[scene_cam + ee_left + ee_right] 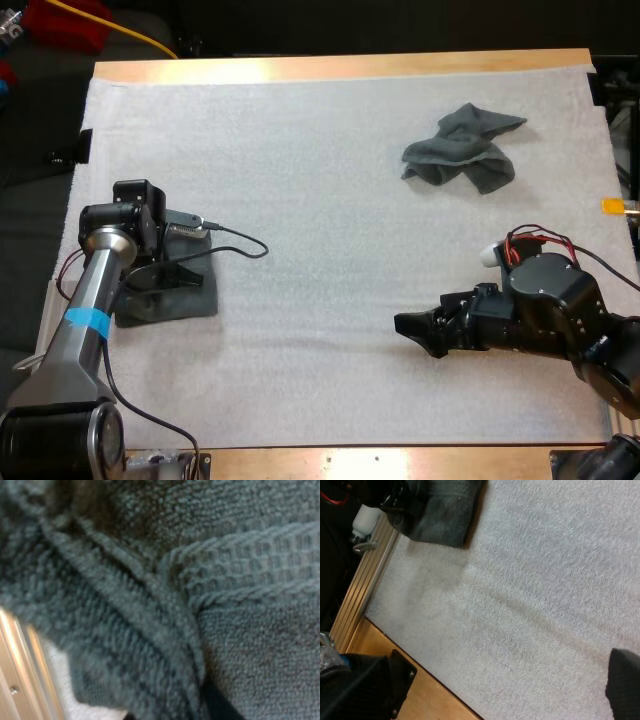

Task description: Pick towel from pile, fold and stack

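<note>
High view: left gripper (168, 276) is raised above the table with a folded dark grey-green towel (185, 303) at its fingers, arm reaching forward; its grip cannot be told. Opposite, right gripper (415, 330) is hovering well above the white mat (320, 200), fingers parted and holding nothing. A crumpled grey-green towel (465, 148) is lying well beyond it.

A wooden table (340, 66) carries a white mat (320, 250) that covers nearly all its top. On the mat, a crumpled towel (462, 148) lies toward the far right corner. A folded towel (187, 300) is by the left edge, partly lifted.
</note>
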Controlling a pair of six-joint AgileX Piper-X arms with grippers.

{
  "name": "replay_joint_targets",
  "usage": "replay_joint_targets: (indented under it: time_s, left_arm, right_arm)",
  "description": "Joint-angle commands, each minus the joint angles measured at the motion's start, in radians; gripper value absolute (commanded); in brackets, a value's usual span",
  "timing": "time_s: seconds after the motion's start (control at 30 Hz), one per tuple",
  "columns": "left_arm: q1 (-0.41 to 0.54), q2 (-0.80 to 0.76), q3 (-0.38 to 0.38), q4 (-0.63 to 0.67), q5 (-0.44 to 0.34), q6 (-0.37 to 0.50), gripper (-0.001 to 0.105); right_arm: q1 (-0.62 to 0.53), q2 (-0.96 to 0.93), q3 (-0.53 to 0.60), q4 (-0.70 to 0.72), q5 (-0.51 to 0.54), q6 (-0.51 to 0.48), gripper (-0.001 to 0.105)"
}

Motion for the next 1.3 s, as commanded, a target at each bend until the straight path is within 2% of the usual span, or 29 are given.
replay_joint_targets:
  time_s: [0.0,0.07,0.1,0.17,0.33,0.4,0.6,0.77,1.03,1.27]
  left_arm:
    - [0.008,-0.006,0.0,-0.012,-0.042,-0.016,0.0]
    - [0.023,-0.006,0.0,-0.022,-0.054,-0.016,0.002]
    - [0.036,-0.006,0.0,-0.028,-0.054,-0.016,0.007]
    - [0.052,-0.006,0.0,-0.032,-0.054,-0.025,0.018]
    - [0.085,-0.006,0.0,-0.032,-0.054,-0.047,0.061]
    - [0.086,-0.006,0.0,-0.032,-0.058,-0.047,0.072]
    - [0.086,-0.015,-0.04,0.0,-0.116,-0.051,0.069]
    - [0.086,-0.062,-0.101,0.021,-0.09,-0.054,0.069]
    - [0.073,-0.163,-0.12,0.036,0.174,-0.062,0.069]
    - [0.054,-0.203,-0.12,-0.022,0.248,-0.075,0.069]
  right_arm:
    - [0.002,-0.001,-0.003,-0.007,-0.008,-0.003,0.084]
    - [0.002,-0.001,-0.003,-0.007,-0.008,-0.003,0.084]
    - [0.002,-0.001,-0.003,-0.007,-0.008,-0.003,0.084]
    - [0.002,-0.001,-0.003,-0.007,-0.008,-0.003,0.084]
    - [0.002,-0.001,-0.003,-0.007,-0.008,-0.003,0.084]
    - [0.002,-0.001,-0.003,-0.007,-0.008,-0.003,0.084]
    - [0.002,-0.001,-0.003,-0.007,-0.008,-0.003,0.084]
    - [0.002,-0.001,-0.003,-0.007,-0.008,-0.003,0.084]
    - [0.002,-0.001,-0.003,-0.007,-0.008,-0.003,0.084]
    - [0.002,-0.001,-0.003,-0.007,-0.008,-0.004,0.084]
